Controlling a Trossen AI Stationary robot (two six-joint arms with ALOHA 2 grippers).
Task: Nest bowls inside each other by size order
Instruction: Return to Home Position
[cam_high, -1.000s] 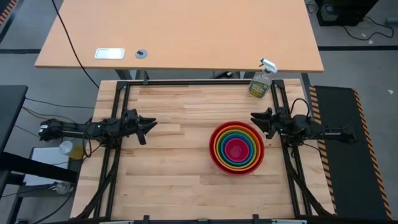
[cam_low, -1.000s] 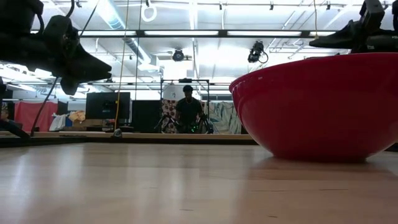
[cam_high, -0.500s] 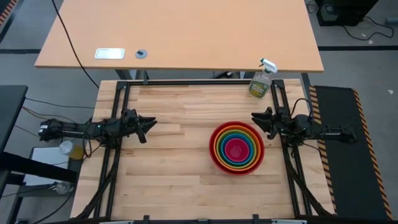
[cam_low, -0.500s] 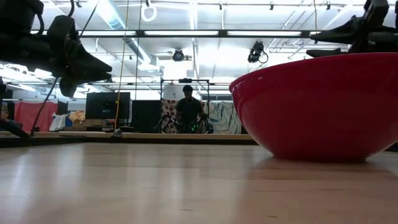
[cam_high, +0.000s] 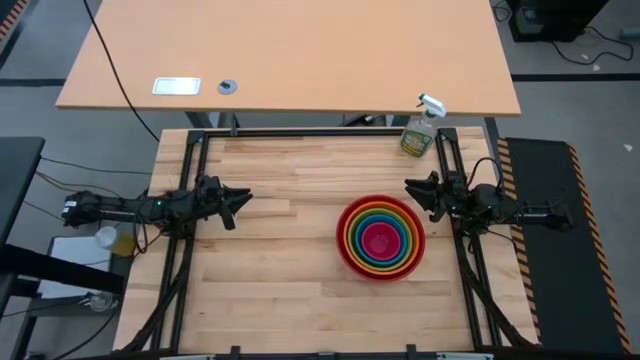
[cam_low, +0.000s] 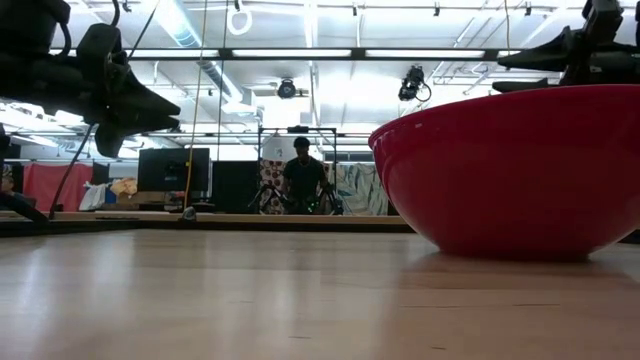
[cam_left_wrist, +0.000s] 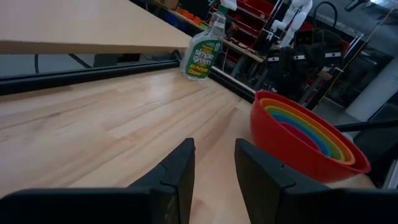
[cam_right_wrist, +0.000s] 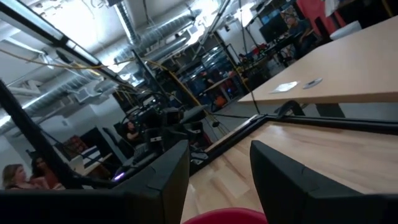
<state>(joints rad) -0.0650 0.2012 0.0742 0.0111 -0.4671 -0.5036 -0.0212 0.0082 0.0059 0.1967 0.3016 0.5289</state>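
The six bowls sit nested in one stack on the wooden table, right of centre: red outermost, then orange, yellow, green and blue, with pink in the middle. The red bowl rests on its base. The stack also shows in the left wrist view. My left gripper hovers open and empty over the table's left side, pointing toward the right edge. My right gripper hovers open and empty just beyond the stack's far right rim, pointing toward the left edge.
A clear spray bottle with yellowish liquid stands at the table's far right corner. A second, lighter table lies beyond the far edge. Bare wood lies between my left gripper and the stack. A person stands in the room far behind.
My right gripper has risen a little: in the low view its lower finger now shows above the red bowl's rim. The bowls have stayed still.
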